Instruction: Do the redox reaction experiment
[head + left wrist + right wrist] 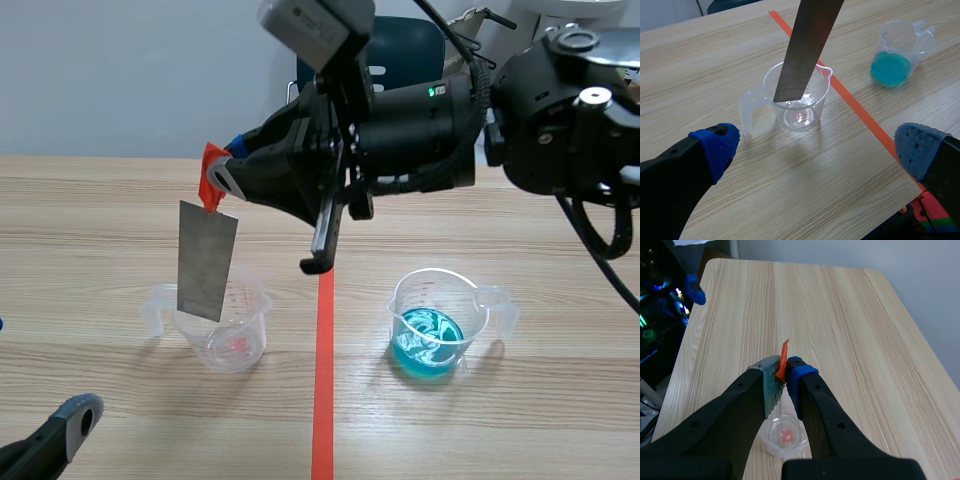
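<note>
Right claw (218, 182) pinching the orange-taped top of a metal strip (207, 262), which hangs upright. Right wrist view puts the empty clear measuring cup (785, 435) straight beneath. Left wrist view: strip's lower end at the cup's mouth, left claw (820, 145) spread, cup of blue liquid (892, 65) well apart on the bench (715, 60).

The metal strip (207, 260) is dull grey, flat and smooth, with a faint sheen. The tab of orange-red tape (207, 160) at its twelve o'clock end looks matt. The empty cup (228, 340) at six o'clock from the strip and the cup of blue liquid (435, 325) at three o'clock are clear, glossy plastic. The worktop (100, 220) shows pale wood grain, smooth and matt. The left pincer (817, 147) is matt black plastic, and its pads (717, 145) are blue, soft-looking and roughly dotted.
</note>
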